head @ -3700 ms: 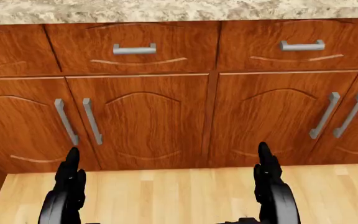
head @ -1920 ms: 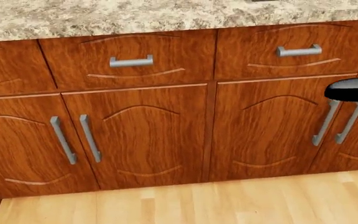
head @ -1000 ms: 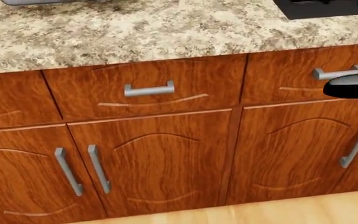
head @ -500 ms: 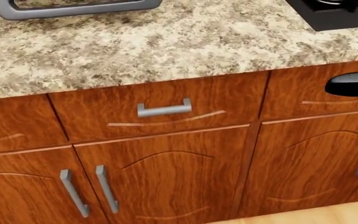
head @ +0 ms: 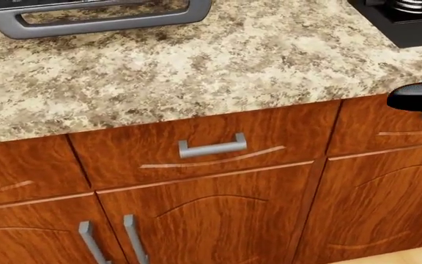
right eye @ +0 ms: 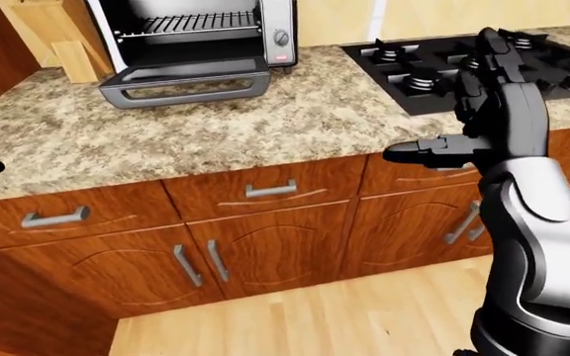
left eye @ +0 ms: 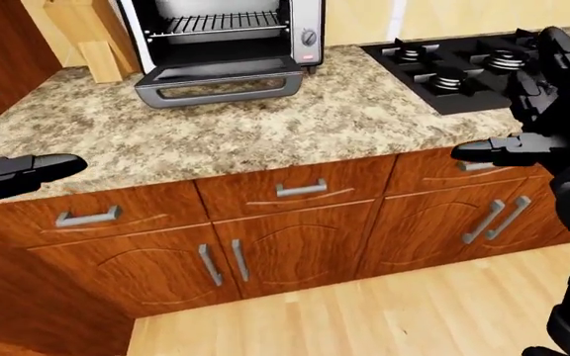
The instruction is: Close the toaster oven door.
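Note:
The toaster oven point(left eye: 226, 30) stands on the granite counter point(left eye: 265, 126) at the top of the left-eye view. Its door point(left eye: 221, 81) hangs open and lies flat toward me, the grey handle point(head: 101, 19) showing at the head view's top. A wire rack shows inside. My right hand point(right eye: 463, 111) is raised, open and empty, over the counter's edge to the right, well away from the door. My left hand point(left eye: 13, 163) is open at the left edge of the left-eye view, at about counter height and also far from the door.
A black gas stove point(left eye: 463, 63) is set in the counter to the right of the oven. A wooden knife block point(left eye: 87, 37) stands to the oven's left. Wooden drawers and cabinet doors point(left eye: 285, 245) with grey handles run below, above a light wood floor point(left eye: 364, 311).
The camera has risen and tilted up: the cabinets slid down the head view, and the counter and oven door came in at the top. Both hands lifted from the bottom of the view.

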